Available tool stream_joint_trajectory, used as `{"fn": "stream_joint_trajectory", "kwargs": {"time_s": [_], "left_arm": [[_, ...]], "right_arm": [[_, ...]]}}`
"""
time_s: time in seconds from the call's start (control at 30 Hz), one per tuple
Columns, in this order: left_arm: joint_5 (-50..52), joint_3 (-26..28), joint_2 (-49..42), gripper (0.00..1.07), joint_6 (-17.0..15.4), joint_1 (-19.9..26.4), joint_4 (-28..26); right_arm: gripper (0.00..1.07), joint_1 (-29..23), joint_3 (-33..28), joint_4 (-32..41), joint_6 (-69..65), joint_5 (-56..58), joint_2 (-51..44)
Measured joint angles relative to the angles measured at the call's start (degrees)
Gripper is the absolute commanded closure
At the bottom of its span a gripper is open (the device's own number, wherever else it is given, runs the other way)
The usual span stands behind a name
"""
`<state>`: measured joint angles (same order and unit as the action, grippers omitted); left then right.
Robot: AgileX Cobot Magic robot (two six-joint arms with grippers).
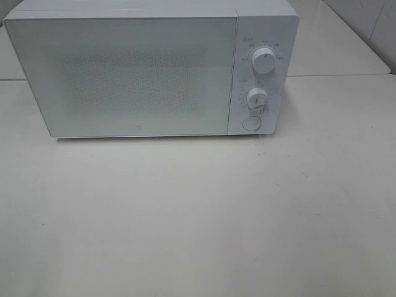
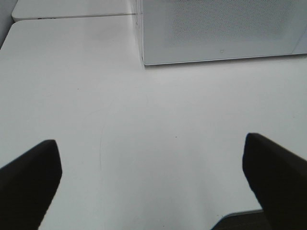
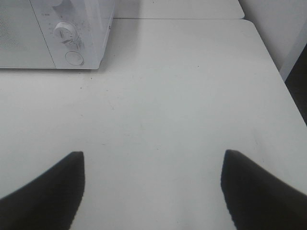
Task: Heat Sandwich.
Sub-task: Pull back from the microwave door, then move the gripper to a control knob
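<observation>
From the high camera, a white microwave [image 1: 124, 74] stands at the back of the pale surface [image 1: 198, 216], its door shut and its speckled front too clouded to see through. On its right panel sit an upper knob [image 1: 264, 63], a lower knob [image 1: 257, 98] and a round button [image 1: 250, 123] beneath them; the pincers show only in the wrist views.

The left wrist camera alone gives the left pincer [image 2: 149, 141]: two dark fingers [image 2: 29, 179] spread wide, released, with only bare surface between them. Ahead of it is the microwave's lower door corner, at the end away from the knobs.

The right wrist camera alone gives the right pincer [image 3: 152, 153], likewise spread wide and gripping nothing. Beyond it lies the control end of the microwave, with the lower knob and the button in sight; this view also shows the surface's outer edge on that arm's side, which the high camera cuts off.

The sandwich shows in none of the three views; where it lies cannot be told.
</observation>
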<state>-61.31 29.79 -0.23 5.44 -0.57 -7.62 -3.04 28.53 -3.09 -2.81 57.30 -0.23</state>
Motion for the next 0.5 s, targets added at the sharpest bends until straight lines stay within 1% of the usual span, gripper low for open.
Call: {"fn": "stream_joint_trajectory", "kwargs": {"time_s": [0.5], "left_arm": [[0.0,0.0,0.0,0.09,0.0,0.0,0.0]], "right_arm": [[0.32,0.0,0.0,0.0,0.0,0.0,0.0]]}}
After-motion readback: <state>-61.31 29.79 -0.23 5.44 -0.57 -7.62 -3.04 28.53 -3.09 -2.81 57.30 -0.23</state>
